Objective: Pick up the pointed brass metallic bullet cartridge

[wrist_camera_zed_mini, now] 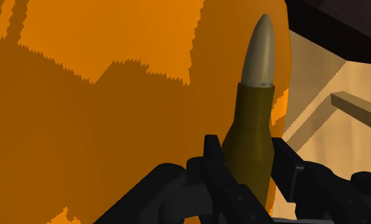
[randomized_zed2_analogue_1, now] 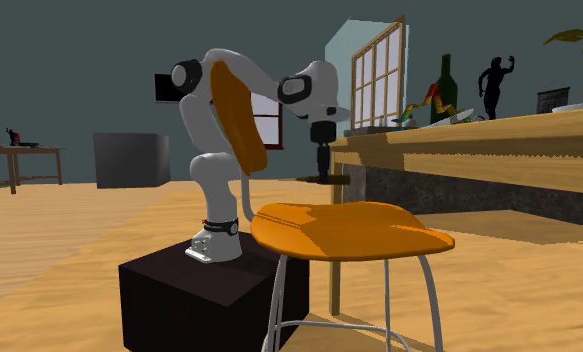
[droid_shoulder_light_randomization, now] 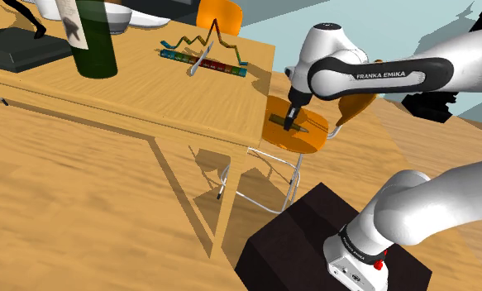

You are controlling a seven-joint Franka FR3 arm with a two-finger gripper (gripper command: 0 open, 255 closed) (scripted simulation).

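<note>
The cartridge (wrist_camera_zed_mini: 254,121) is held by its case between the narrowed jaws of the gripper (wrist_camera_zed_mini: 246,153), right of centre in the wrist view; its long axis lies crosswise to the fingers, above the seat (droid_shoulder_light_randomization: 313,142).

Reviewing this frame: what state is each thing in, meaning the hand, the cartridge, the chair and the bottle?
hand: shut on the cartridge.
cartridge: clasped in the hand, tip pointing sideways above the chair seat.
orange chair: upright at the table's end.
green bottle: upright on the table.
</note>
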